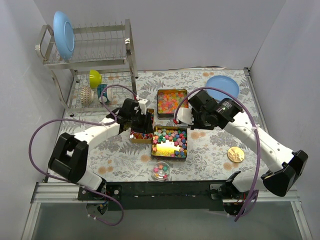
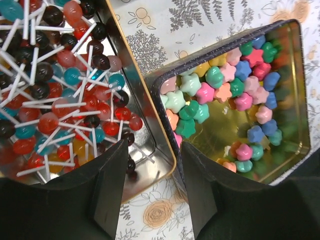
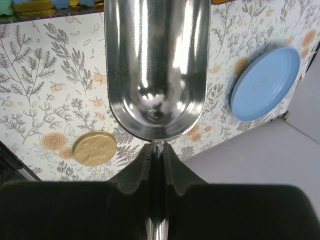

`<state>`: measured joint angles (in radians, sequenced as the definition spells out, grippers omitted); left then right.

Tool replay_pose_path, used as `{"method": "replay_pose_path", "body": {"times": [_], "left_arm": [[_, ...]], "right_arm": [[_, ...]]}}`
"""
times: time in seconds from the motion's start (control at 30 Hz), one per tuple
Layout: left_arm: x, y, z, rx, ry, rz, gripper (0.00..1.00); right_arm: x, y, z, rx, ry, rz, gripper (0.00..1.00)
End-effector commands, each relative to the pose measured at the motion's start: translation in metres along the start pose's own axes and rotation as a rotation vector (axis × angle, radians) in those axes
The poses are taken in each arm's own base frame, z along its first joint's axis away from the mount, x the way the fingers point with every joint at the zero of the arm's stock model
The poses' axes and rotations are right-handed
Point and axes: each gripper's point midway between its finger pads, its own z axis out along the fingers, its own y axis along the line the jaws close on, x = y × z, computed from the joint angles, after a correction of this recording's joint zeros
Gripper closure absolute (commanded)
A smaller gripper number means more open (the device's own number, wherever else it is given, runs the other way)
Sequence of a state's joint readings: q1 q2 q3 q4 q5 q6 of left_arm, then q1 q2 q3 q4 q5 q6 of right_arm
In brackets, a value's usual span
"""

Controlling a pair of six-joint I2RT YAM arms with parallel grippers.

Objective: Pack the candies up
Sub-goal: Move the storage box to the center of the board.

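From above, the table [image 1: 125,155] has a cloth with leaves and flowers on it. Three flat gold tins sit in the middle. The back tin [image 1: 159,93] is full of tiny orange and pink gummies [image 1: 172,102]. The front tin [image 1: 170,156] holds chunky star candies [image 1: 170,137] in pink, green, blue and yellow. The left arm [image 1: 95,132] reaches over a third tin [image 1: 135,138], just left of the front one. The right arm [image 1: 255,137] reaches in near the back tin. A small clear bowl [image 1: 161,171] with a few candies sits near the front edge. A round gold lid [image 1: 235,154] lies to the right. A blue plate [image 1: 223,87] lies at the back, and a wire rack [image 1: 90,55] stands in the left corner. The left wrist view shows what the top view hides: the third tin is full of round red, blue and dark lollipops [image 2: 65,110] on thin white sticks. The left gripper [image 2: 152,200] is about half open above the tin's corner and grasps nothing. The right wrist view shows a smooth, shiny metal scoop [image 3: 156,65], curved like a trough and empty. The right gripper [image 3: 156,150] is clenched on its thin handle. The lid looks bumpy here.
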<state>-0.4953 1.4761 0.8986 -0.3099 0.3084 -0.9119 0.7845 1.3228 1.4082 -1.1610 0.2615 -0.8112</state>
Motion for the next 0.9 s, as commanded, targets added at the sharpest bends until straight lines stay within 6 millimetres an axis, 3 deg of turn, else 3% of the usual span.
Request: {"method": "replay_pose_path", "body": {"times": [0.0, 0.2, 0.4, 0.6, 0.63, 0.67, 0.73, 0.8, 0.87], "left_arm": [[-0.019, -0.002, 0.012, -0.05, -0.023, 0.035, 0.54], [-0.016, -0.005, 0.033, -0.064, 0.027, 0.028, 0.57], [-0.017, 0.003, 0.05, -0.115, 0.072, -0.011, 0.71], [-0.046, -0.002, 0.073, -0.115, 0.05, -0.057, 0.75], [-0.042, 0.004, 0.084, -0.127, 0.075, -0.064, 0.75], [-0.058, 0.0, 0.088, -0.121, 0.047, -0.058, 0.77], [-0.058, 0.004, 0.104, -0.13, 0.071, -0.066, 0.78], [-0.075, 0.001, 0.111, -0.123, 0.044, -0.056, 0.78], [-0.077, 0.006, 0.124, -0.134, 0.048, -0.046, 0.78]], "right_arm": [[0.0, -0.019, -0.01, 0.047, -0.062, 0.106, 0.99], [0.004, -0.025, -0.004, 0.042, -0.066, 0.15, 0.99], [0.002, -0.033, -0.002, 0.056, -0.063, 0.149, 0.99], [0.004, -0.038, 0.002, 0.055, -0.053, 0.156, 0.99], [0.004, -0.038, 0.003, 0.054, -0.051, 0.159, 0.99], [0.005, -0.037, 0.004, 0.051, -0.047, 0.159, 0.99], [0.006, -0.039, 0.006, 0.051, -0.046, 0.162, 0.99], [0.007, -0.039, 0.009, 0.044, -0.039, 0.166, 0.99], [0.008, -0.037, 0.013, 0.035, -0.034, 0.164, 0.99]]}}
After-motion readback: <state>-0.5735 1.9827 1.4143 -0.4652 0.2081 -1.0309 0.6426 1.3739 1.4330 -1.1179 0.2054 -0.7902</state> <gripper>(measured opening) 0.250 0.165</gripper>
